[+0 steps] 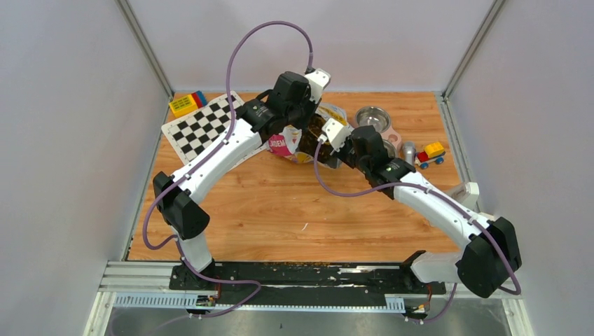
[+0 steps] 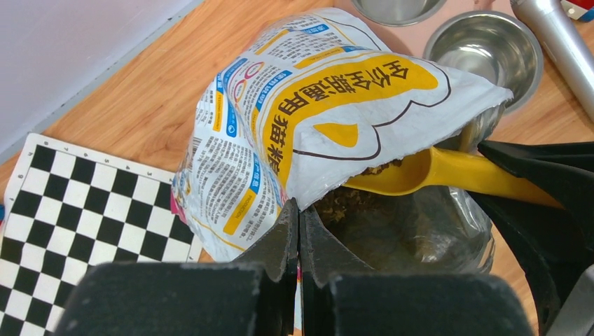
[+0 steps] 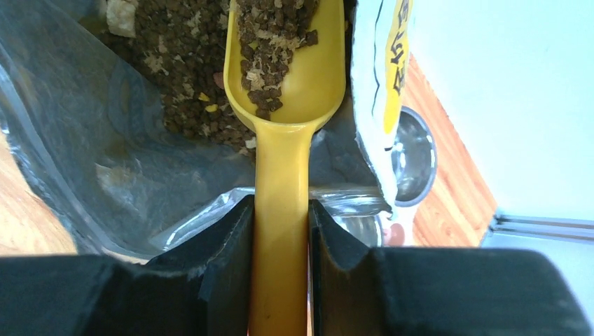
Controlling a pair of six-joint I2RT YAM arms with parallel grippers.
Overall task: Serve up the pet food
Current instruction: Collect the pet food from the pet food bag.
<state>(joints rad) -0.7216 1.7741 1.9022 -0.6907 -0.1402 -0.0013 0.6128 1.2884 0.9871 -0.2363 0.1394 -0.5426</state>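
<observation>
Right gripper (image 3: 280, 210) is clamped on the handle of the yellow scoop (image 3: 284, 147), one finger pressed against each side of it. Left gripper (image 2: 299, 227) has its fingers pressed together, pinching the near rim of the bag (image 2: 315, 105) at the mouth.

Scoop blade sits inside the open mouth of the bag and carries a load of the pet food (image 3: 270, 63): small brown pellets with pale flakes mixed in. More of the same pellets lie heaped in the bag, below and to the left of the blade in the right wrist view. The silvery lining of the bag surrounds the heap.

From the left wrist view, the printed upper panel of the bag arches over the opening. The scoop enters from the right beneath that arch.

Bag lies on its side on the wooden table (image 1: 280, 210), toward the rear, with both arms converging on it in the top view.

Just beyond the bag's right side stand two steel bowls (image 1: 373, 117), close together. A silver cylinder (image 1: 408, 150) lies beside them, and a toy truck (image 1: 431, 154) sits just to its right.

Left of the bag lies a checkered mat (image 1: 203, 126), its near edge partly under the left arm. At its far corner is a yellow block toy (image 1: 184, 104), near the rear wall
</observation>
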